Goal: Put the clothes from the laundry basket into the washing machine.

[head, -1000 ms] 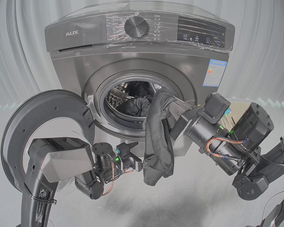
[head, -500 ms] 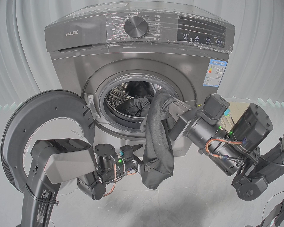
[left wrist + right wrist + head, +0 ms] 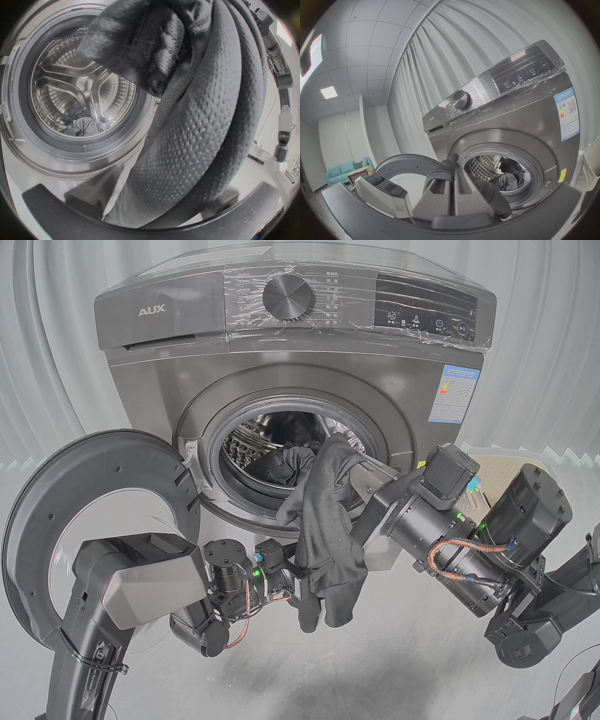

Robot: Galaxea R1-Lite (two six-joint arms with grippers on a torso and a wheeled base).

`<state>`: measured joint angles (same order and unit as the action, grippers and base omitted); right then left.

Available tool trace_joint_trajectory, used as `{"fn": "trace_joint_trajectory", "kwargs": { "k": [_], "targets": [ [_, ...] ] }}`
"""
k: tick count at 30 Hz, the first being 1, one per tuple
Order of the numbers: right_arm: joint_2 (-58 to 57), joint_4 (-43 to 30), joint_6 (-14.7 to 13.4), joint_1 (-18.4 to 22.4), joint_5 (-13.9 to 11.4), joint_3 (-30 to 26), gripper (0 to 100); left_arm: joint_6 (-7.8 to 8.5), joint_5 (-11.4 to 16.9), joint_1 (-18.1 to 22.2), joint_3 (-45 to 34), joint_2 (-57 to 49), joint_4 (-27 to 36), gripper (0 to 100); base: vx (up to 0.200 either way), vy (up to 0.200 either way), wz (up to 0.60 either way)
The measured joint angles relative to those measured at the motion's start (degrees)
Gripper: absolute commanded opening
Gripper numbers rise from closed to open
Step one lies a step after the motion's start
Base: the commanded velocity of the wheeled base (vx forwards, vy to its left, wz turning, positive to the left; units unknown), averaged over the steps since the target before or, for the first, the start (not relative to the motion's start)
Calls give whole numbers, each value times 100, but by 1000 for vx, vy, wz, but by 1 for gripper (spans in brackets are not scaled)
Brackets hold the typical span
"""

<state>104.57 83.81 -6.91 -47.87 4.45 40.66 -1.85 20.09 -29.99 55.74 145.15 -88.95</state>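
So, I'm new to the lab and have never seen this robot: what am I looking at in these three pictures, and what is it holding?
It is a two-armed robot facing a washing machine whose door hangs open. The wide picture comes from its head; the other two come from cameras on its wrists. The right tool is shut on a dark garment, draped at the mouth of the drum. The left tool sits low against the garment's hanging end. More dark clothes lie inside.
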Motion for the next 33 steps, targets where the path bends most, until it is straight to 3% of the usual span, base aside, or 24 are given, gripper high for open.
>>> {"fn": "trace_joint_trajectory", "kwargs": {
  "k": [5, 12, 20, 33],
  "targets": [
    [-18, 0, 0, 39, -10, -94, 0, -20, -178, 87, 88, 9, -2, 0, 0, 0, 0],
    [-155, -49, 29, 140, -158, -667, 0, -17, -435, 329, 123, -118, 5, 0, 0, 0, 0],
    [-121, -50, 89, 306, -227, -1442, 0, -24, -560, 500, -72, -646, 5, 0, 0, 0, 0],
    [581, 95, 82, 444, -221, -1954, 0, -28, -628, 452, -701, -1743, 5, 0, 0, 0, 0]
  ]
}}
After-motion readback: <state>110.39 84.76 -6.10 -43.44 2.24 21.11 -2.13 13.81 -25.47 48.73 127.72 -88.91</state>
